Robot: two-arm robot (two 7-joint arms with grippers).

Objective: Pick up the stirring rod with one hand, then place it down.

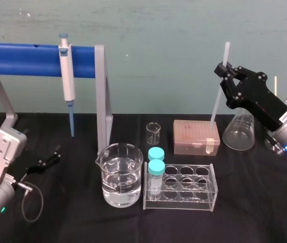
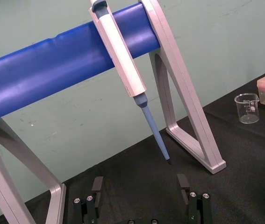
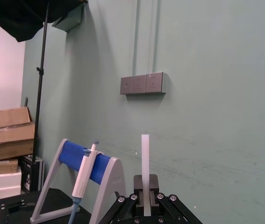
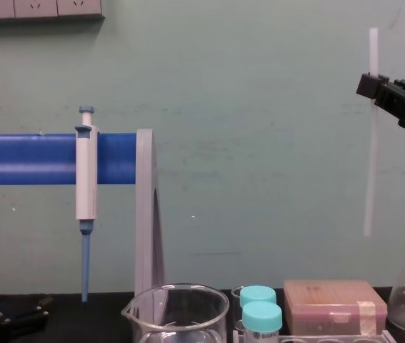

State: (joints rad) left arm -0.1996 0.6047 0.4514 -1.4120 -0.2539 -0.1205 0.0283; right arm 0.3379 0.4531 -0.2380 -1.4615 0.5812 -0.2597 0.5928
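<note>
The stirring rod is a thin translucent white rod held nearly upright in the air at the back right, its lower end hanging above the tip box. My right gripper is shut on the rod near its upper part. In the chest view the rod hangs down from the right gripper beside the flask. In the right wrist view the rod rises from between the fingers. My left gripper rests low at the left on the black cloth, open and holding nothing.
A white-and-blue pipette hangs on a blue-barred stand at the back left. A water-filled beaker and a clear tube rack with two capped tubes stand in front. Behind them are a small beaker, a brown tip box and a conical flask.
</note>
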